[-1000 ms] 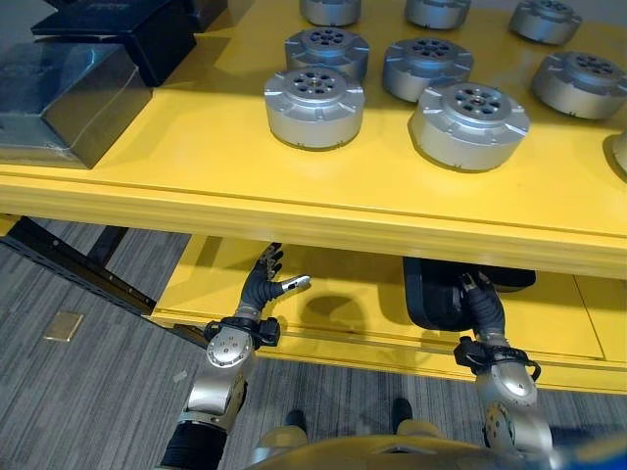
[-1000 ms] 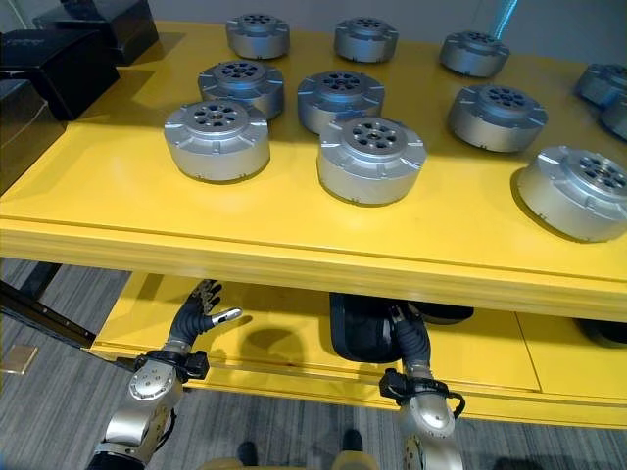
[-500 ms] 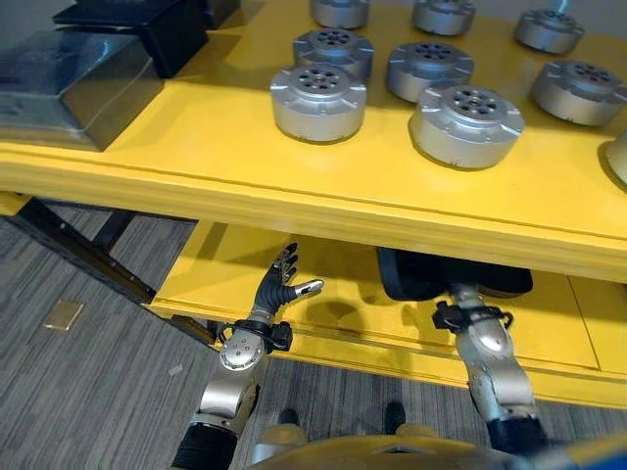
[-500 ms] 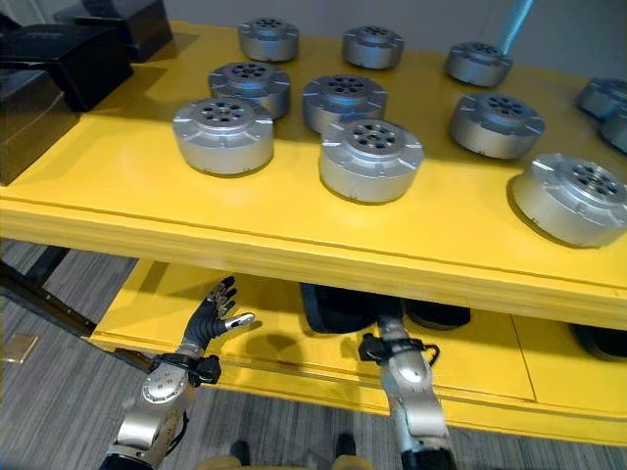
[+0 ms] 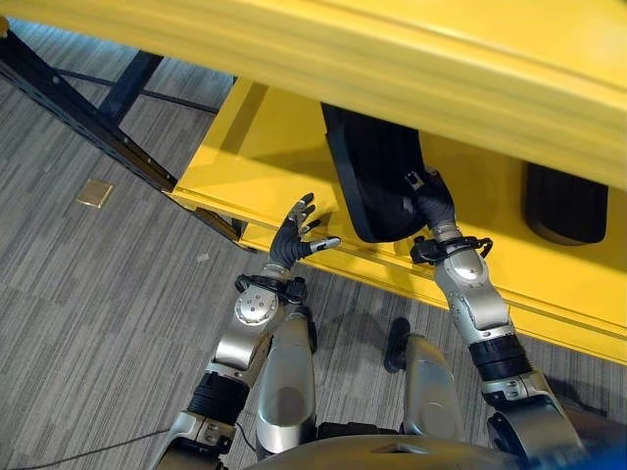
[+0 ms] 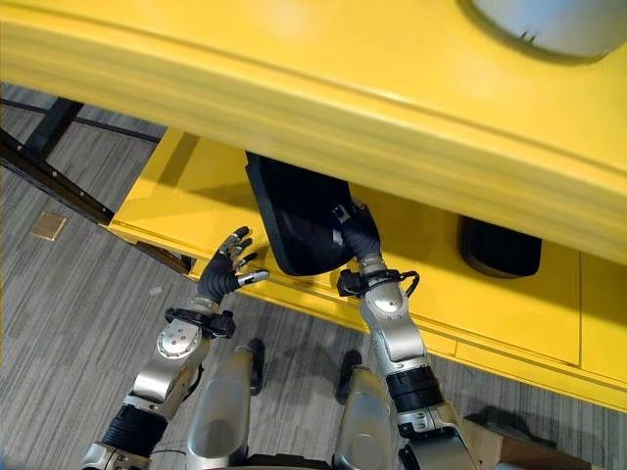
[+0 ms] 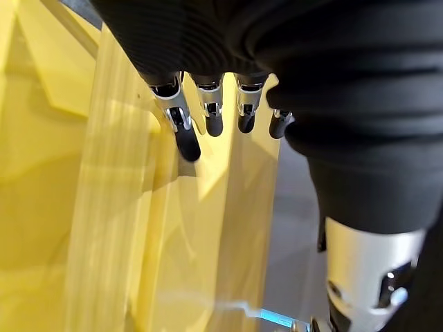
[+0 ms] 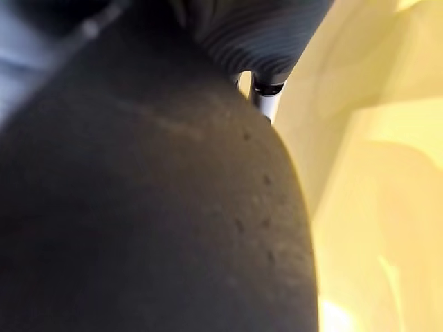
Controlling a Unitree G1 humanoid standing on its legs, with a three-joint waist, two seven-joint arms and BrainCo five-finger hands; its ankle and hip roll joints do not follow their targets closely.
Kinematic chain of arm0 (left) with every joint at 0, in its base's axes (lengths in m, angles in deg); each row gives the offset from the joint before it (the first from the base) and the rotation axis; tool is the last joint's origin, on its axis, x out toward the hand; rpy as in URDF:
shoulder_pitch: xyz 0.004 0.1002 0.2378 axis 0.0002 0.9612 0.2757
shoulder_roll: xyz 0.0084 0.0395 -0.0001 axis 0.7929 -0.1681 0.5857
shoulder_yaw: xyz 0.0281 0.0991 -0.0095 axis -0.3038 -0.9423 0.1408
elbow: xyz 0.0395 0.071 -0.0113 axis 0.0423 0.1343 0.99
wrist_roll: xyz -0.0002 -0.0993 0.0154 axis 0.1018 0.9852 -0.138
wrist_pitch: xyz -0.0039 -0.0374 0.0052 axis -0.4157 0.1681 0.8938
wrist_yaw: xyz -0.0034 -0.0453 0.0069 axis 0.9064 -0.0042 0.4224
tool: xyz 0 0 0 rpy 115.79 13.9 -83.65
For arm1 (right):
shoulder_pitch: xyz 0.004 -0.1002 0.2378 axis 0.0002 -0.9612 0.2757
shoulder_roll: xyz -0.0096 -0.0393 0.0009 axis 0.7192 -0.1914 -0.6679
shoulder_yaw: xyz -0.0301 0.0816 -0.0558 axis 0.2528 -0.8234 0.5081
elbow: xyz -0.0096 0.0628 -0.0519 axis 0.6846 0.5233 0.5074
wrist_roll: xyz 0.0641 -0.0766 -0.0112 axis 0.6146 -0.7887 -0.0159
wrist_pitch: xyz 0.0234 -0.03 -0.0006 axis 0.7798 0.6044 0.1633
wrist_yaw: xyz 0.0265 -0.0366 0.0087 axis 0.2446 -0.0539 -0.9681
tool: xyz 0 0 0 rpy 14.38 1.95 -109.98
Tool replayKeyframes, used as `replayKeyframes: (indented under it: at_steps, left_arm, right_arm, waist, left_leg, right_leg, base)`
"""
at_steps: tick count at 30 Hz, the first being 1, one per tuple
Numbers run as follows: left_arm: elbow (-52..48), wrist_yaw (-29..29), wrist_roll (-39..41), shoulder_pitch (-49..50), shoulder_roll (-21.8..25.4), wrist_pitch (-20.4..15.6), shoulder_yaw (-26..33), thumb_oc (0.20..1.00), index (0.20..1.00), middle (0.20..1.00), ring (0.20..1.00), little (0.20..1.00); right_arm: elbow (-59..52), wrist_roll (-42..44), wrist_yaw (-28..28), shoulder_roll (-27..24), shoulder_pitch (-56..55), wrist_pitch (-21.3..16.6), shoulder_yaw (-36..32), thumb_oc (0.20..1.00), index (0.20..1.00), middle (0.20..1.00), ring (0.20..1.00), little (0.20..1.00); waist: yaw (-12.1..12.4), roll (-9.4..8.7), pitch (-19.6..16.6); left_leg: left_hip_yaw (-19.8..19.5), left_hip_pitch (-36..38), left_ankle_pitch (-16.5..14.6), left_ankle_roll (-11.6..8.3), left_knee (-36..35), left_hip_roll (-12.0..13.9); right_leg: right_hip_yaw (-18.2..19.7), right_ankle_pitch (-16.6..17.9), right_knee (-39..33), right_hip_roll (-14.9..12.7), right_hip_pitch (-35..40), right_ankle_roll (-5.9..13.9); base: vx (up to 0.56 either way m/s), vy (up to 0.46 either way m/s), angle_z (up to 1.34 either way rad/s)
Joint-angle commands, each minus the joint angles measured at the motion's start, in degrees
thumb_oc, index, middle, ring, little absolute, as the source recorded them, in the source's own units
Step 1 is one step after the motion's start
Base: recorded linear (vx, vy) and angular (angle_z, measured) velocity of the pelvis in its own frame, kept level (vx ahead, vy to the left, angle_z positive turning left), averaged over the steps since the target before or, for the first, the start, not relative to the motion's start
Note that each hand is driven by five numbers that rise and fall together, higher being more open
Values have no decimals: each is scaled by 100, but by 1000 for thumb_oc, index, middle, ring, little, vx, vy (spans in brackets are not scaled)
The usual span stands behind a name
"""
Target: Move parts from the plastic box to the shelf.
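A black plastic box [image 5: 372, 186] stands tilted on the lower yellow shelf [image 5: 265, 147], near its front edge. My right hand [image 5: 431, 201] is against the box's right side, and its fingers are hidden by the box. In the right wrist view the box's dark wall [image 8: 138, 207] is very close, with one silver finger [image 8: 266, 104] past it. My left hand [image 5: 294, 240] hovers open in front of the shelf edge, left of the box, touching nothing. Its straight fingers [image 7: 183, 135] point at the yellow shelf front.
The upper yellow shelf's front edge [image 5: 441, 59] overhangs the lower shelf. One silver round part [image 6: 549, 15] shows on it. A second black object [image 5: 563, 201] lies further right on the lower shelf. Dark frame bars [image 5: 78, 108] cross the grey carpet at left.
The camera has tipped down, so the upper shelf's parts have left the picture. The black box now sits tilted and further left, with my right hand still at it. My left hand stays open.
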Motion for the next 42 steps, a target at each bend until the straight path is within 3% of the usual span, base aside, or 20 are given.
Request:
replayKeyframes:
  at_steps: [1,8,14,20,26,36,42]
  left_arm:
    - [-335,-53,124,307,77,-73,-117,1000,1000,1000,1000,1000]
    - [-458,-104,151,328,164,-24,-141,1000,1000,1000,1000,1000]
    - [-590,-124,259,304,217,-19,-236,1000,1000,1000,1000,1000]
    - [-652,-126,469,306,392,-18,-428,1000,1000,1000,1000,1000]
    - [-716,-173,691,191,560,34,-651,1000,1000,1000,1000,1000]
    - [-751,-272,750,30,600,-3,-766,1000,1000,1000,1000,1000]
    - [-756,-353,746,-26,533,1,-721,1000,1000,1000,1000,1000]
  right_arm:
    - [-823,-93,112,128,37,-542,-356,200,200,200,200,200]
    - [-1032,-381,242,1,-30,-547,-532,200,200,200,200,200]
    - [-446,-622,596,-153,353,-535,-784,200,200,200,200,200]
    - [1036,-452,1046,-613,1531,-533,-769,200,200,200,200,200]
    - [3111,182,1282,-1344,3238,-496,-260,200,200,200,200,200]
    - [5177,594,1315,-1743,4394,-496,281,200,200,200,200,200]
    - [5828,789,1325,-1627,4397,-433,301,200,200,200,200,200]
  waist:
    - [-52,29,-318]
    - [-128,42,-315]
    - [-123,124,-323]
    - [-3,233,-257]
    - [85,276,-141]
    - [111,380,-45]
    - [55,382,-15]
  left_leg:
    - [-215,128,-135,-190,360,225]
    - [-351,-250,-394,-195,1066,240]
    - [-466,-616,-523,-213,1451,203]
    - [-545,-948,-588,-199,1654,177]
    - [-554,-1314,-580,-212,1879,154]
    - [-545,-1575,-590,-204,2018,123]
    - [-526,-1570,-627,-219,2093,164]
  right_leg:
    - [-16,186,231,-76,133,-12]
    - [87,-107,937,-50,-277,-44]
    - [93,-198,1244,-12,-630,-47]
    - [93,-223,1433,23,-948,-43]
    - [148,-187,1621,65,-1333,-74]
    - [177,-179,1778,43,-1619,-88]
    - [209,-225,1844,71,-1660,-87]
  base:
    - [-42,10,2]
    - [-18,6,2]
    - [-21,4,1]
    - [-39,12,2]
    - [-49,34,-1]
    - [-12,10,0]
    - [0,0,0]
